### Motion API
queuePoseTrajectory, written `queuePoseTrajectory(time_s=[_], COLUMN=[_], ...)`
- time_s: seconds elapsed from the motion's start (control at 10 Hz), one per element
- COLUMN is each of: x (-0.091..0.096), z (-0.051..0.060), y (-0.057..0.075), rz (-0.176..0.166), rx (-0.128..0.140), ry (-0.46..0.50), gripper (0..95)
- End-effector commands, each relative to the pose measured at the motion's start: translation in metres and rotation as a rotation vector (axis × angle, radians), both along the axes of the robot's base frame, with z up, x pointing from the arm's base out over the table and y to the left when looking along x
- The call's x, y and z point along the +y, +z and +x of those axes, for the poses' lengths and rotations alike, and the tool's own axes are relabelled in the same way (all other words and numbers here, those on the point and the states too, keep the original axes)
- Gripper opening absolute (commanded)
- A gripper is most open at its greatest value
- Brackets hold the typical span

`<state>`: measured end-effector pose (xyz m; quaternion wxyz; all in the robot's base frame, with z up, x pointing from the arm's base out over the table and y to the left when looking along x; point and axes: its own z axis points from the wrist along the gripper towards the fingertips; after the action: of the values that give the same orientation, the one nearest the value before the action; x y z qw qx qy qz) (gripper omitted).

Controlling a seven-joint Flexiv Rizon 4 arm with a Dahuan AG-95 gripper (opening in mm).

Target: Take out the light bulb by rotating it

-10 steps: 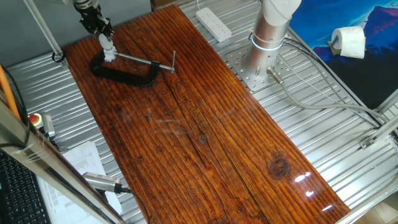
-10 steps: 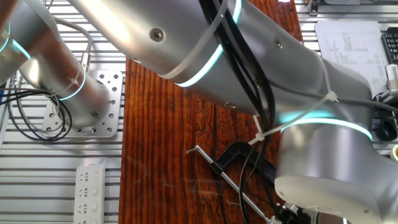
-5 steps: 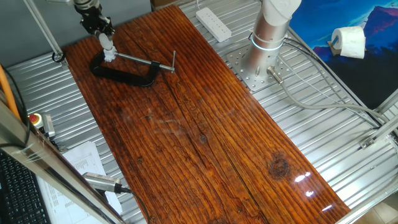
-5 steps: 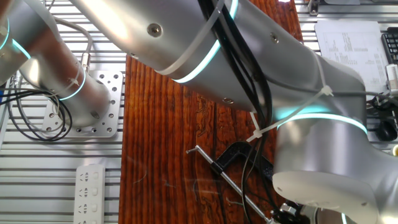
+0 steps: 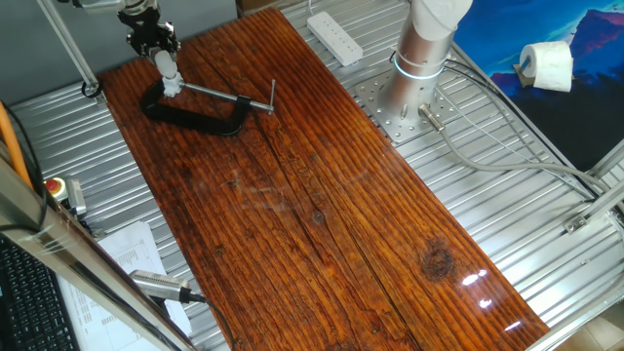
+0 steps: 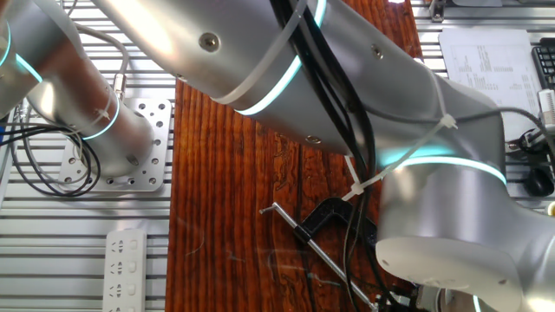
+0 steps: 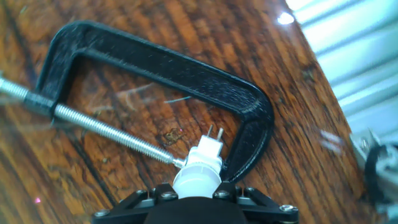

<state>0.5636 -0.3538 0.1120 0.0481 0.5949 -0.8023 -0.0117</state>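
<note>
The light bulb (image 7: 195, 179) is small, white and rounded. It sits in a white holder (image 7: 209, 151) with two metal pins, pinched between the steel screw bar (image 7: 106, 129) and the end of the black C-clamp (image 7: 163, 63). My gripper (image 7: 196, 194) is shut on the bulb from above, and its black fingers (image 7: 146, 200) flank it. In one fixed view the gripper (image 5: 159, 49) stands over the white bulb (image 5: 171, 80) at the clamp (image 5: 193, 113), at the far left of the table. In the other fixed view the arm hides the bulb and only the clamp (image 6: 331, 214) shows.
The clamp lies flat on a brown wooden tabletop (image 5: 312, 195), with its T-handle (image 5: 272, 95) pointing right. A white power strip (image 5: 334, 34) and the arm's base (image 5: 421, 58) are at the back. Papers (image 5: 132, 253) and a metal tool (image 5: 161, 284) lie off the table's left edge.
The arm's wrist has turned a little while the gripper stays shut on the bulb at the same spot. The clamp has not moved.
</note>
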Motion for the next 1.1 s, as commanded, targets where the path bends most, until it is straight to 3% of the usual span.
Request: queuePoseTrajectory(time_s=[0.1,0.7,0.8,1.1], x=[0.0005,0.0024,0.0026,0.0047], z=[0.0008,0.0011,0.0011,0.0013], y=[-0.0006,-0.0014,-0.0015,-0.0024], rz=[0.006,-0.011,-0.012,-0.011], rx=[0.008,0.026,0.027,0.036], ry=[0.214,0.423,0.455,0.550], gripper=[0.0,0.0,19.0,19.0])
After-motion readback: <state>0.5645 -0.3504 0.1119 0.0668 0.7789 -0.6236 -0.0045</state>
